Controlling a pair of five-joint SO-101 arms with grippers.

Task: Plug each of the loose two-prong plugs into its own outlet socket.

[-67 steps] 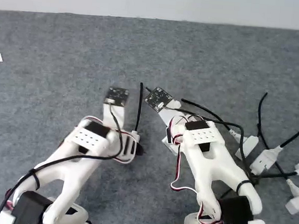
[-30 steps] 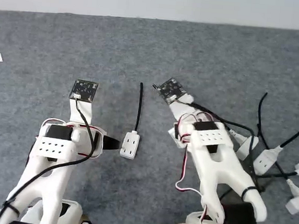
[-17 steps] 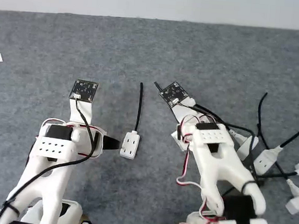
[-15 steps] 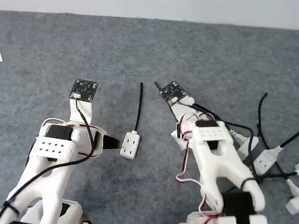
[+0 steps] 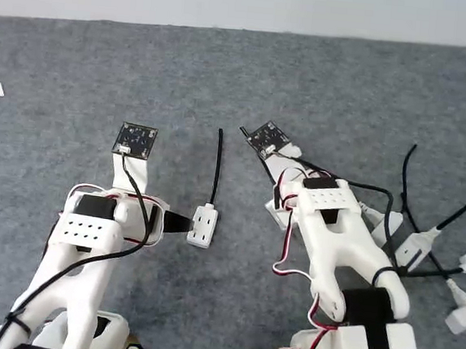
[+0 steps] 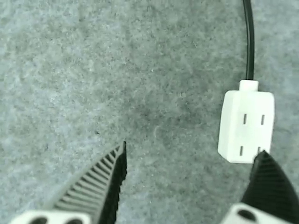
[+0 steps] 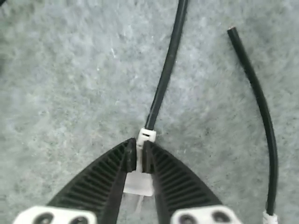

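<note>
Where the high view looks down on grey felt (image 5: 355, 87), left arm (image 5: 88, 239) sits low with one dark finger (image 5: 177, 221) just beside a white socket (image 5: 202, 225). The socket's black cord (image 5: 217, 165) runs away from the arms and ends free. Right arm (image 5: 334, 232) bends over the felt well apart from the socket, its tip hidden under its own body. A tangle (image 5: 410, 251) of further white plugs and sockets on black leads lies on its far side. Left wrist view: left gripper (image 6: 189, 163) has jaws wide apart, nothing but felt between them. The socket (image 6: 246, 126) lies face up, slots showing, at one fingertip (image 6: 268, 172) that overlaps its corner; touching or merely above it, cannot tell. Right wrist view: right gripper (image 7: 139, 151) has jaws drawn together, clamped on a small white plug (image 7: 138, 182) near the neck where its lead (image 7: 166, 74) leaves; prongs not made out. A second lead (image 7: 254, 88) lies loose alongside, its end bare. Judgement: the step in hand is the first pairing, with the plug grasped and the socket not yet held. Next move calls for the left jaws to shift sideways until the socket sits squarely between them, then close to pin it. After that the right arm must carry the plug across, turn the prongs to face one pair of slots and press straight in. Unpinned, the socket would likely slide on the felt.
</note>
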